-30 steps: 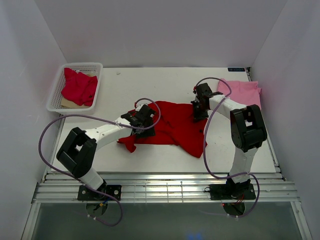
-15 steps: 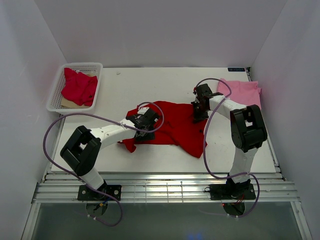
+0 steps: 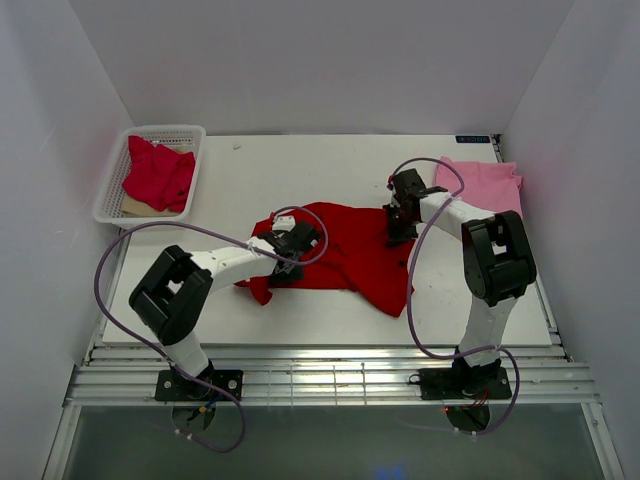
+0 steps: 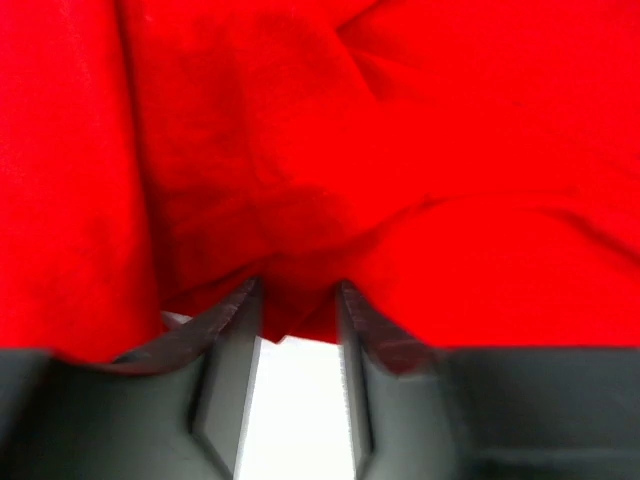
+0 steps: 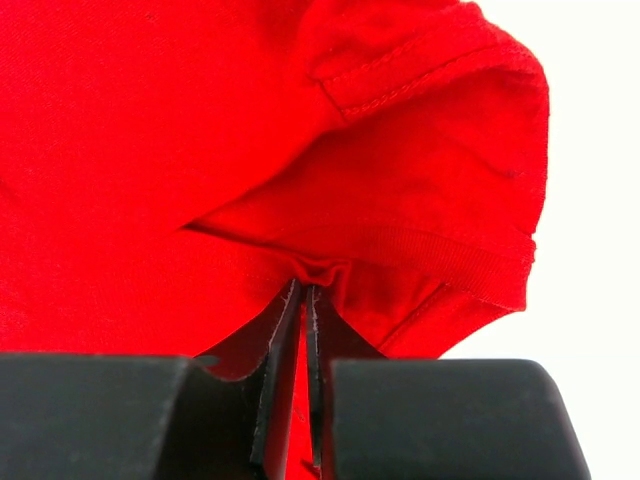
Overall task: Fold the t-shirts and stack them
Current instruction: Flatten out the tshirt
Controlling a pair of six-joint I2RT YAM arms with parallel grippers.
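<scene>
A crimson shirt [image 3: 158, 172] lies in the basket [image 3: 165, 130] at the worktop's [image 3: 330, 165] far left corner. The left gripper [image 4: 298, 296] is half spread at the left part of the red shirt [image 3: 350, 250], mid-worktop, with a fold between its tips; whether it clamps I cannot tell. The right gripper [image 5: 303, 292], pressed together, pinches that shirt's right edge by a sleeve. A pink shirt [image 3: 485, 185] lies at the far right corner.

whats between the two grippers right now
Just the red shirt: it covers the whole stretch from the left gripper to the right gripper. The top view shows this.
</scene>
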